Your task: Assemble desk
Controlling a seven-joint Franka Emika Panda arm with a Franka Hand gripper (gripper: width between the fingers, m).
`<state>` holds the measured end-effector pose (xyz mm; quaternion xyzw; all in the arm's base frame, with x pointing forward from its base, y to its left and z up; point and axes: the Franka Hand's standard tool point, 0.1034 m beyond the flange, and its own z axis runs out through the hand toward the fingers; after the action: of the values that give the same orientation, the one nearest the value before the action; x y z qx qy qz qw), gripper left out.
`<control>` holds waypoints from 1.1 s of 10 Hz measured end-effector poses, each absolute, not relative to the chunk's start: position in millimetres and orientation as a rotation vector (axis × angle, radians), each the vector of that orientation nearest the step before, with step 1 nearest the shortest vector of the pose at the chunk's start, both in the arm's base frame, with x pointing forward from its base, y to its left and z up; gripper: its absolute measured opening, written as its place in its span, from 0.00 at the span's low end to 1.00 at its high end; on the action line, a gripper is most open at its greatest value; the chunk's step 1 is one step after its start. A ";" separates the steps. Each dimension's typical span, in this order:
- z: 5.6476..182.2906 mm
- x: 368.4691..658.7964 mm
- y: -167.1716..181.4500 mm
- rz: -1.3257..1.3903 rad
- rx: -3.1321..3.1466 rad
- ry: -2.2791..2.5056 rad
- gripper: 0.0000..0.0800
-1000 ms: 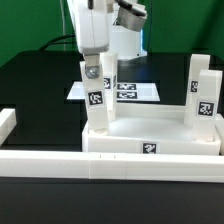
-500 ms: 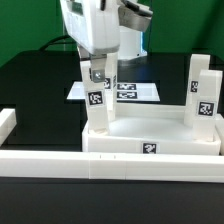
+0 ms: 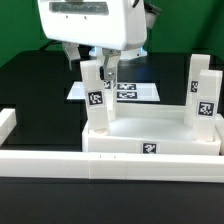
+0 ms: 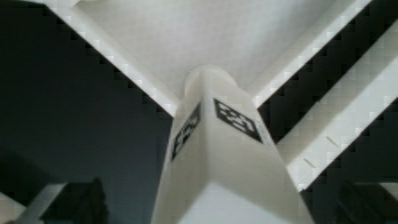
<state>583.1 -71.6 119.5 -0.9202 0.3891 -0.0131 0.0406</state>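
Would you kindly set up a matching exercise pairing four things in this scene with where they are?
Things:
1. gripper
2. left leg
3. right legs
4. marker board

Places:
A. flat on the table behind the tabletop
B. upright at the tabletop's corner on the exterior view's left
C. upright at the tabletop's side on the exterior view's right
D. open, at the top of the left leg

Pairs: 1-D, 2-B, 3-C, 4-A
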 end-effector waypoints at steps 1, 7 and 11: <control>119.5 583.1 -71.2 -0.045 -2.864 1.080 0.81; 118.5 583.4 -61.5 -0.061 -3.069 0.320 0.81; 118.4 582.8 -63.1 -0.061 -3.106 -0.034 0.81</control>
<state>582.8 -63.1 118.4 -0.9996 -0.0110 -0.0195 0.0173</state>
